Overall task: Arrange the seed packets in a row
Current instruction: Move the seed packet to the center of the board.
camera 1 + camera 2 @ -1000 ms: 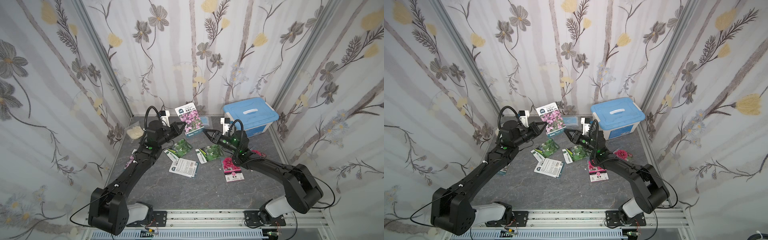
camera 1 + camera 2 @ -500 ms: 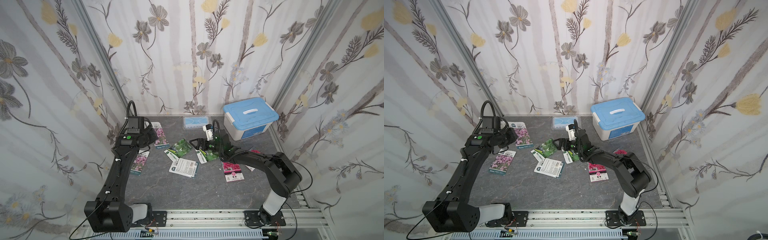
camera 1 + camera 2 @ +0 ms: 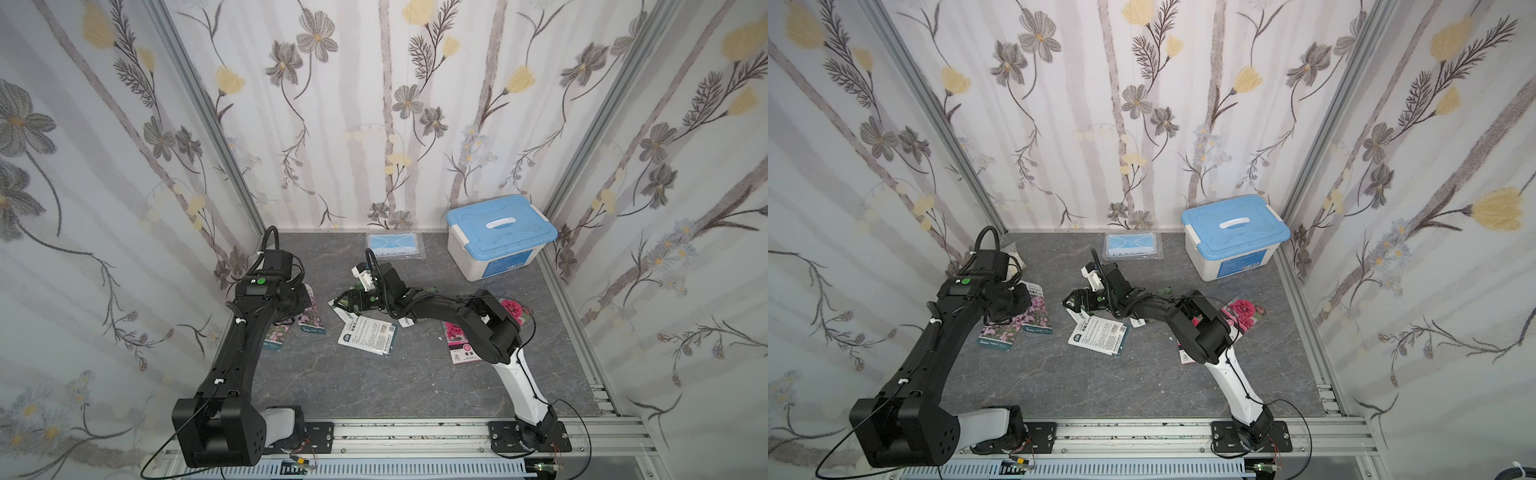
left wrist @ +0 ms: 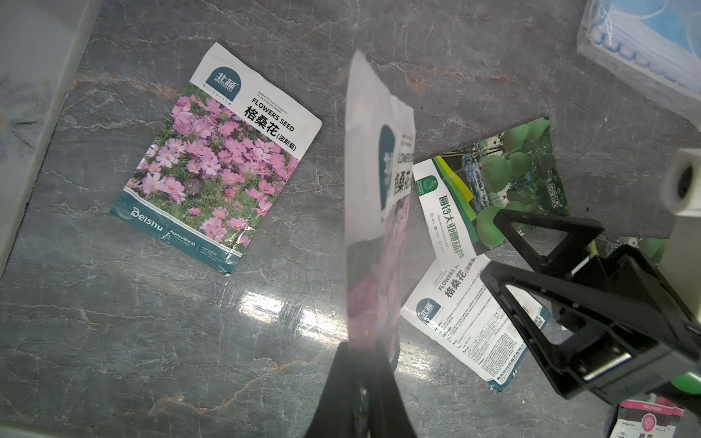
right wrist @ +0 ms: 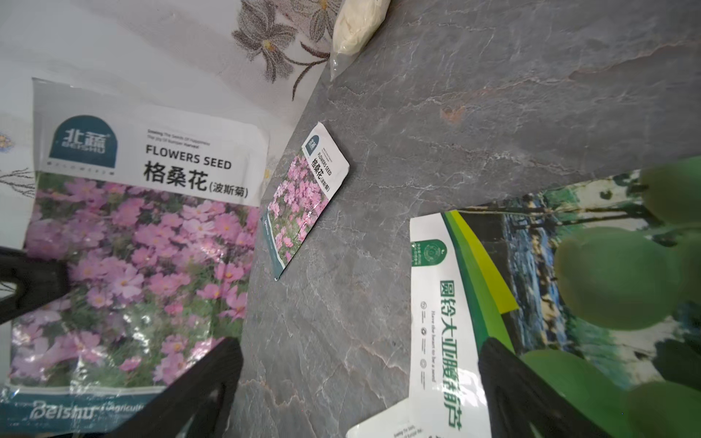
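Grey tabletop [image 3: 374, 382] below, left arm [image 3: 243, 332] reaches forward, jaws pinching pink packet [image 4: 375, 189].

**Tabletop Load Status**

The grey marbled tabletop [image 3: 374, 382] is carrying these items. A blue-lidded storage box [image 3: 498, 237] is standing in the far right corner. A clear face mask bag [image 3: 394, 246] is lying flat near it, along the back wall. A small bag of cream-coloured material [image 5: 356, 22] is lying in the far left corner. A pink-flower seed packet [image 4: 216, 159] is lying face up near the left wall. At the centre, a green gourd seed packet [image 4: 493, 182] is lying face up, touching a white-backed seed packet [image 3: 368, 334]. A red-bloom seed packet [image 3: 1244, 311] and a second red-bloom seed packet [image 3: 457, 349] are lying toward the right.
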Robot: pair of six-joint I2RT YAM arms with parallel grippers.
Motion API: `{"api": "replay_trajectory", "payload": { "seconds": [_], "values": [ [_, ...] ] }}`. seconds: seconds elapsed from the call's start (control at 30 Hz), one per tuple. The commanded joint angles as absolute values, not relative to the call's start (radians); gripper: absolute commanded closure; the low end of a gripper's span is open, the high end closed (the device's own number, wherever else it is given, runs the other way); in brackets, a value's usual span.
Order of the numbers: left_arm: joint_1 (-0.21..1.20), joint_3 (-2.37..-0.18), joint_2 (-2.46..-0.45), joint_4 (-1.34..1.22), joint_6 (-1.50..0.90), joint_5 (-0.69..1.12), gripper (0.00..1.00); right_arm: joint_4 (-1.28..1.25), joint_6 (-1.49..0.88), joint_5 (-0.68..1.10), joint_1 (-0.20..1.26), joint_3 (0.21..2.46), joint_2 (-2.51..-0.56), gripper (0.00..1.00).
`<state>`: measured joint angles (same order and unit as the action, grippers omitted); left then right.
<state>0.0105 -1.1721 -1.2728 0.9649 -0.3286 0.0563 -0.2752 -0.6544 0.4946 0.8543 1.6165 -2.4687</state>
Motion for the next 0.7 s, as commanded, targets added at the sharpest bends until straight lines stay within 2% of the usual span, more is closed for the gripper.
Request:
{"api": "replay_trajectory", "payload": {
  "seconds": [0.0, 0.33, 0.67],
  "values": [
    [0.009, -1.164, -1.287, 0.994, -0.284, 0.045, 1.0, -0.226, -0.682, 0.47, 0.857, 1.662, -2.513, 0.01],
    [0.019, -1.119, -1.327, 0.962, -0.268, 0.028, 1.0, -0.043, -0.706, 0.237, 0.834, 1.656, -2.522, 0.01],
    [0.085, -1.114, -1.414, 0.91, -0.272, 0.025, 1.0, -0.155, -0.747, 0.217, 0.715, 1.358, -2.372, 0.01]
  ]
}}
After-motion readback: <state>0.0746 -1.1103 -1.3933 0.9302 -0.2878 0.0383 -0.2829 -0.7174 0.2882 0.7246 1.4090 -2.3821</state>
